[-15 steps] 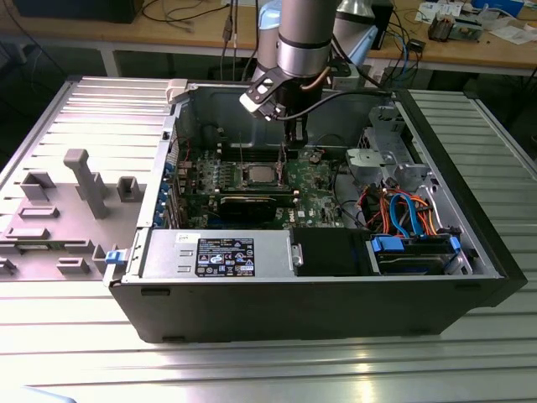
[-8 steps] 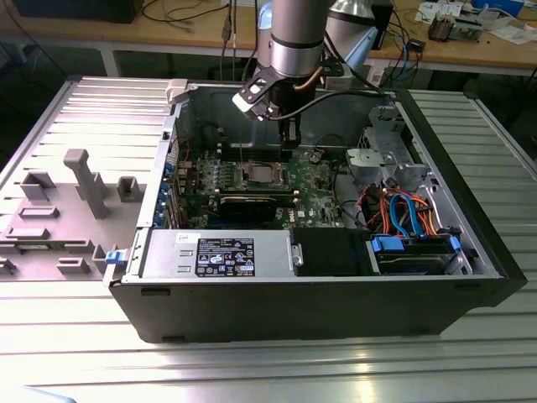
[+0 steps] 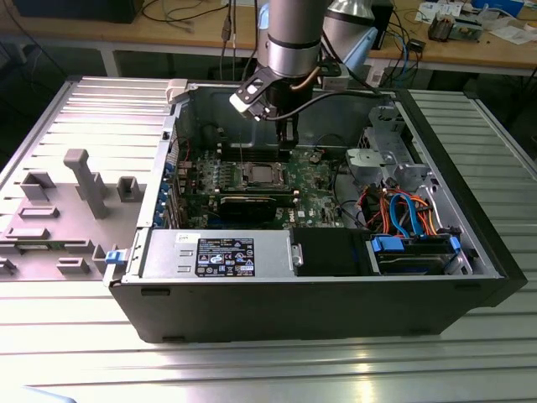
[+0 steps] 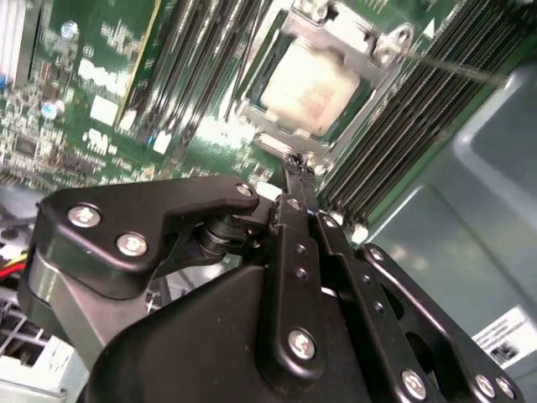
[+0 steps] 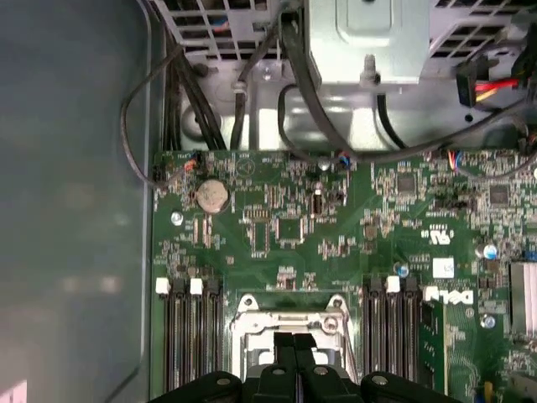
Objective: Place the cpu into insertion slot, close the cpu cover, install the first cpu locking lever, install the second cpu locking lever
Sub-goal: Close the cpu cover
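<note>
An open case [image 3: 294, 311] lies on the ribbed metal bench [image 3: 252, 374], with grey plastic fixtures [image 3: 84, 180] on the bench at the exterior view's left. Inside the case, a power supply [image 3: 218, 252] fills the near edge. Beside it is a drive bay [image 3: 415, 253], with orange and blue cables [image 3: 401, 208] behind. A long black card [image 3: 256, 204] lies across the board just in front of the socket. Memory slots [image 5: 189, 336] flank the socket on both sides, and a coin cell [image 5: 212, 196] sits further up the board, with dark cables [image 5: 210, 101] beyond it.

The cpu [image 4: 312, 84] lies in the slot [image 5: 245, 332], with the cover [image 4: 344, 32] down around its edges. A thin wire lever [image 4: 457, 67] runs out from the cover's corner across the memory slots.

The pincer [image 4: 295, 164] hangs just above the socket's edge. It is narrow, with its fingertips [image 5: 285, 342] pressed together and nothing seen between them. Whether it touches the socket frame cannot be told.
</note>
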